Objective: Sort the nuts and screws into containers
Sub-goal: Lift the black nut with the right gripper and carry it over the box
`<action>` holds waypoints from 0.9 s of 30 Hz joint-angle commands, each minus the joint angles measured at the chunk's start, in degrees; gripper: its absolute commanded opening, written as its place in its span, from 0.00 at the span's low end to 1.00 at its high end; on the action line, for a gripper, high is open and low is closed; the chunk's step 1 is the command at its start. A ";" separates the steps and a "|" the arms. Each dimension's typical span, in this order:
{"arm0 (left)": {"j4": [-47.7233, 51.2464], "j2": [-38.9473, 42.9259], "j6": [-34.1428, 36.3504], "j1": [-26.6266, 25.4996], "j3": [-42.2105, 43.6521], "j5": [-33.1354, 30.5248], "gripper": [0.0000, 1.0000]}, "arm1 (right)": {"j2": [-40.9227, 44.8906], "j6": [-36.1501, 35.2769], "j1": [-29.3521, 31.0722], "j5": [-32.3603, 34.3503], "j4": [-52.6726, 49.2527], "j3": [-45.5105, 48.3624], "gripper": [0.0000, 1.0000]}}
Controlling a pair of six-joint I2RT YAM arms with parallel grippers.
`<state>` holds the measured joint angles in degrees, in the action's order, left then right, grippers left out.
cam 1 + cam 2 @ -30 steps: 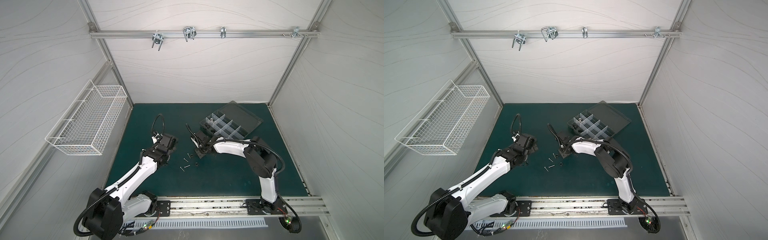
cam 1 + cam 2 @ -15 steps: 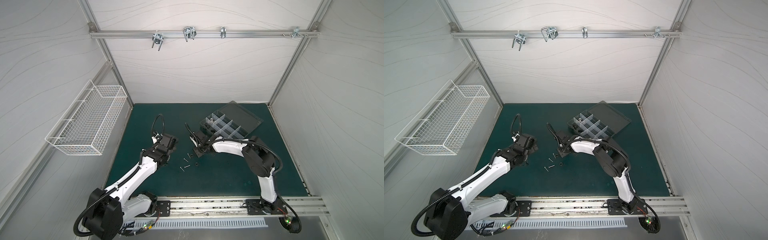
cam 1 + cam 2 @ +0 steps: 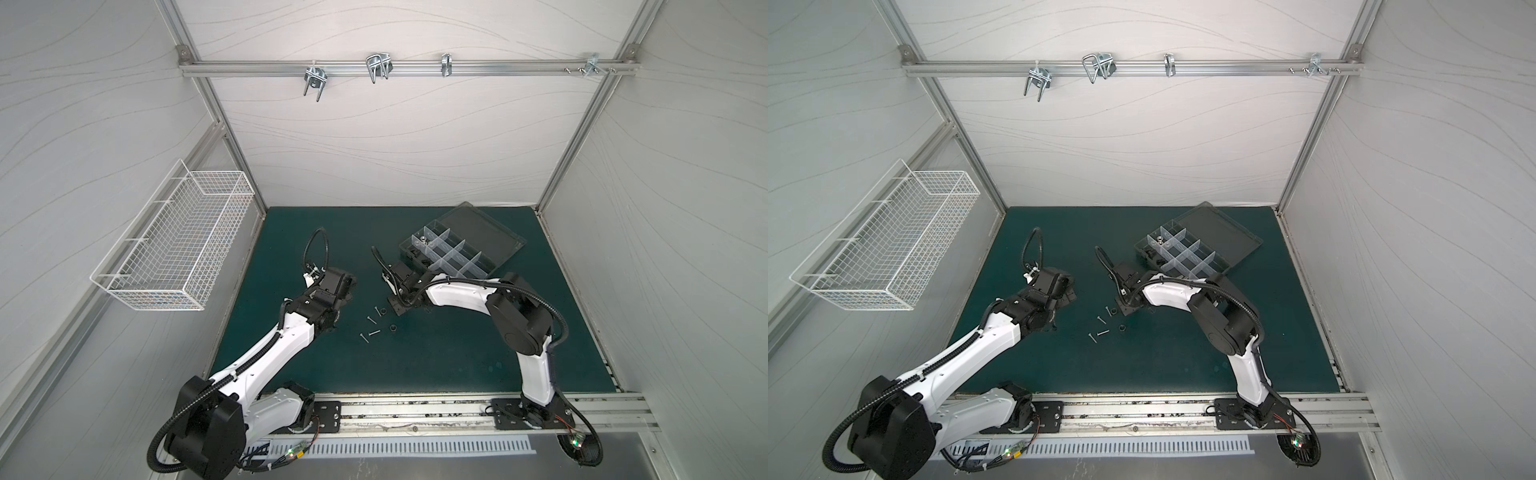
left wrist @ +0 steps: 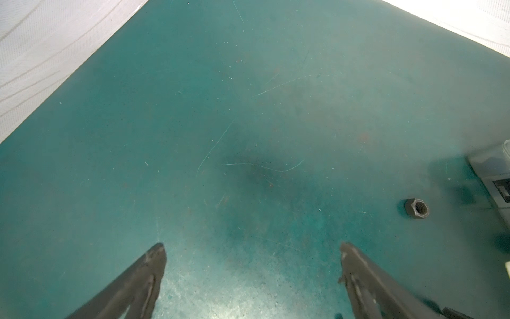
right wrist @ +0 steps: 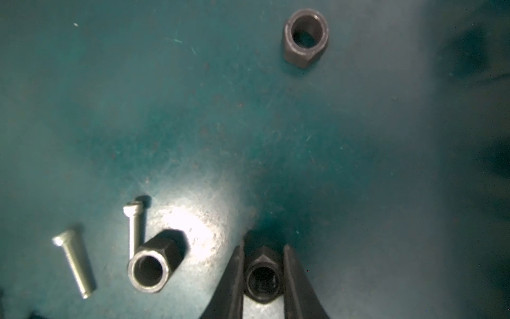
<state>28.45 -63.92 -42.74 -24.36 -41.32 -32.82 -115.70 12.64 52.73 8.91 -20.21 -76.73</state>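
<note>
Though dark, nut [image 5: 263,262] within right tool [image 5: 263,247]

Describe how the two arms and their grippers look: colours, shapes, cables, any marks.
The left arm and right arm match: smooth white link shells and bulky black joint housings. Black ribbed hoses run along each and loop at the wrists. The left gripper and right gripper have slim, tapering black fingers, scuffed grey at the edges.
</note>
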 commanded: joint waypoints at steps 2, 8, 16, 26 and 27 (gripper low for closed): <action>-1.26 -0.60 -1.30 0.20 -0.43 -1.14 0.99 | 2.28 0.63 -0.88 -0.73 -7.08 1.97 0.00; -1.67 -1.13 -0.78 0.20 -0.76 -0.65 0.99 | 8.60 1.24 -3.62 -1.00 -8.94 1.58 0.00; -2.12 -1.82 -0.56 0.24 -1.05 0.37 0.99 | 17.63 1.77 -10.71 -0.92 -11.70 0.75 0.00; -2.55 -2.24 -0.41 0.21 -1.29 1.50 0.99 | 22.96 3.09 -22.53 1.13 -14.25 2.90 0.00; -2.61 -2.38 -0.40 0.19 -1.31 1.54 0.99 | 23.19 3.24 -23.47 1.03 -14.25 3.15 0.00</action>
<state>27.55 -65.76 -42.65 -24.36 -41.32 -31.11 -94.63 14.87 31.27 9.50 -32.05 -74.70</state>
